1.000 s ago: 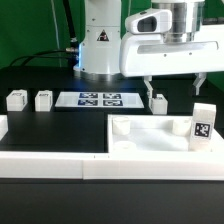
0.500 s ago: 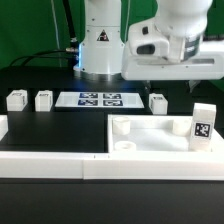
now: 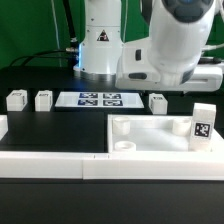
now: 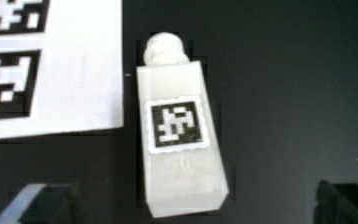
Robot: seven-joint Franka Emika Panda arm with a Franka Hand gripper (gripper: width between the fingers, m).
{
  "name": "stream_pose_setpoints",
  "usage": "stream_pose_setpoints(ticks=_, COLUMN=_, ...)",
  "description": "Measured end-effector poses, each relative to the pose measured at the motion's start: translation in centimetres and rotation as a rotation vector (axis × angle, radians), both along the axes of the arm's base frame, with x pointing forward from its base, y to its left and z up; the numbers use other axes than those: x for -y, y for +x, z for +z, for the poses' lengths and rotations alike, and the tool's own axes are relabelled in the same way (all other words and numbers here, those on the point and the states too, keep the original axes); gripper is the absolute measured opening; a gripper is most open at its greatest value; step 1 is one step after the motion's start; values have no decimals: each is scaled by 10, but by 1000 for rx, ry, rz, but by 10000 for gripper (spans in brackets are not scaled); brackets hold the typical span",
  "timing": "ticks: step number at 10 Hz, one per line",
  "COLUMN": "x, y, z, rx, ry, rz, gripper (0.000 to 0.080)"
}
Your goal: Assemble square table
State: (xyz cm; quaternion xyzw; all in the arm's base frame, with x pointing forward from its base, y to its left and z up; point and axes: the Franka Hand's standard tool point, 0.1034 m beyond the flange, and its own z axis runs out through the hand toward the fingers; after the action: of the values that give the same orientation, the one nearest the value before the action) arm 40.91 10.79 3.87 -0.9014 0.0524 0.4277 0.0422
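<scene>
The white square tabletop [image 3: 150,142] lies at the front right, rim up, with round sockets in its corners. One tag-marked leg [image 3: 203,125] stands upright at its right side. Two legs [image 3: 16,99] [image 3: 43,99] sit at the exterior view's left. A fourth leg [image 3: 158,103] lies just right of the marker board [image 3: 100,99]. The tilted hand [image 3: 168,55] hangs above it. In the wrist view this leg [image 4: 176,125] lies flat, tag up. My gripper [image 4: 190,205] is open, its dark fingers [image 4: 34,205] standing wide on either side of the leg's end, apart from it.
A long low white border wall [image 3: 45,165] runs along the front at the exterior view's left, meeting the tabletop's front edge. The robot's base [image 3: 100,45] stands at the back behind the marker board [image 4: 43,70]. The table surface is black.
The hand has tilted and swung towards the camera above the leg beside the marker board; its fingers, seen hanging down a second ago, are now hidden behind it in the exterior view. No part has moved.
</scene>
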Motion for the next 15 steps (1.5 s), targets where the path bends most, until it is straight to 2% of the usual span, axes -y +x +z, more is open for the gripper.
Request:
stream_pose_setpoints(ticks=1, x=2, y=0, z=-3, rx=-44, ry=0, rz=-2, gripper=649)
stream_pose_setpoints(ticks=2, x=0, y=-6, z=-10, rx=-51, ry=-9, rz=-4, gripper=649)
stream_pose_setpoints(ticks=5, x=-9, y=-25, z=-18, rx=-92, ry=-28, rz=-6, gripper=649)
stream_pose_setpoints(ticks=9, x=-6, y=-26, z=-19, rx=-93, ry=-29, rz=-13, gripper=618)
stream_pose_setpoints(ticks=10, x=-6, y=-25, z=-19, rx=-93, ry=-29, rz=-14, gripper=435)
stream_pose_setpoints(ticks=11, x=-5, y=-25, z=-19, rx=-93, ry=-29, rz=-16, gripper=435)
stream_pose_setpoints(ticks=12, x=-5, y=-25, z=-19, rx=-94, ry=-29, rz=-18, gripper=283)
stream_pose_setpoints(ticks=15, x=-3, y=-25, z=-19, rx=-94, ry=-29, rz=-22, gripper=285)
